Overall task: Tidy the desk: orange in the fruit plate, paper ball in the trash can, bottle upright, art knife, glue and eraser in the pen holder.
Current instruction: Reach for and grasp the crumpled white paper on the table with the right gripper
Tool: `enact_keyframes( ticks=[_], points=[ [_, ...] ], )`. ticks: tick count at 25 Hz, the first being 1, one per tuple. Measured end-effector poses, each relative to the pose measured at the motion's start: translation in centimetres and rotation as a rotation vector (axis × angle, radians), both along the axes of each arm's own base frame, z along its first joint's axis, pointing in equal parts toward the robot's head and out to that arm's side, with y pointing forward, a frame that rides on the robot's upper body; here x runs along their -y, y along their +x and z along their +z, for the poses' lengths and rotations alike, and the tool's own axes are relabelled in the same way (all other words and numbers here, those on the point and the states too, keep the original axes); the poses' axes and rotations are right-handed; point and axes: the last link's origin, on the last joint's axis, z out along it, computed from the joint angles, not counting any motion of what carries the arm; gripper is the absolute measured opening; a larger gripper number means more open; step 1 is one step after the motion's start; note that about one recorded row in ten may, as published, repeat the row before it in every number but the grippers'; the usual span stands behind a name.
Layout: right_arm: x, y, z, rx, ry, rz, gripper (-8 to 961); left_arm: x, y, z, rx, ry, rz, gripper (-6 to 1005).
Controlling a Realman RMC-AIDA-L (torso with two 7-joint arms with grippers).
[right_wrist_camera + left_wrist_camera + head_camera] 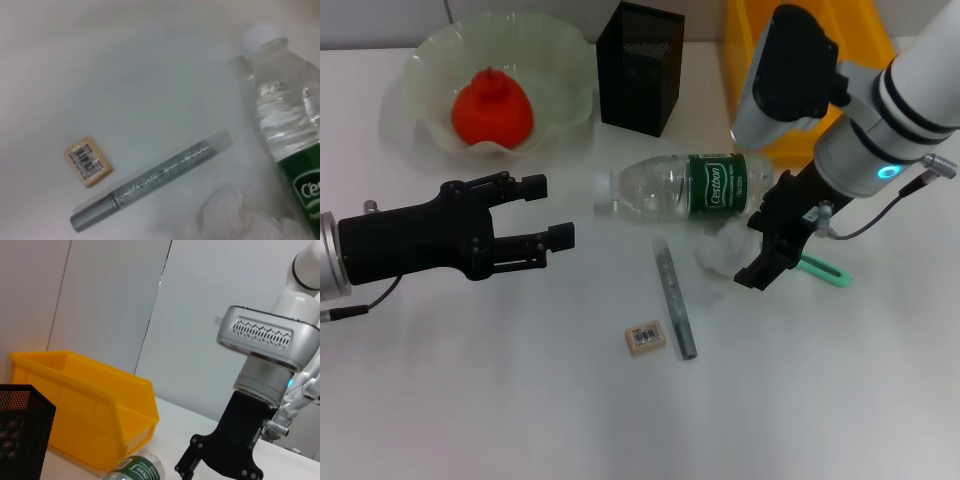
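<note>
You are looking at the bottle [685, 186] lying on its side mid-table, its long axis running across the desk, its cap end pointing toward the robot's left and its green label toward the right. The glue pen [675, 298] is lying nearer the robot, its long axis running roughly front to back, with the eraser [645, 336] just beside its near end. The paper ball [723, 248] is sitting just below the bottle's label. Your right gripper [772, 252] is hovering beside that ball, fingers pointing down; they are open. Your left gripper [538, 212] is reaching in from the left, fingers spread wide, holding nothing.

The head view is showing the orange [491, 108] in the fruit plate [565, 60], the pen holder [640, 66] and a green tool [825, 270] behind the right gripper. The left wrist view is showing the yellow bin's [90, 405] side.
</note>
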Motion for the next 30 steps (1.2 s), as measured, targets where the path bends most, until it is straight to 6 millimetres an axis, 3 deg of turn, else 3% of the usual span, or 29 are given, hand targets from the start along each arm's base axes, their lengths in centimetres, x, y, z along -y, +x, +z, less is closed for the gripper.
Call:
enact_keyframes(
  ticks=[17,30],
  points=[
    [-0.2,-0.4,-0.4,-0.020,0.046,0.034,782,0.0,0.0,0.1,0.000,-0.002,-0.001,837],
    [0.5,-0.5,-2.0,-0.009,0.009,0.075,761,-0.1,0.1,0.1,-0.001,0.001,-0.002,837]
  ],
)
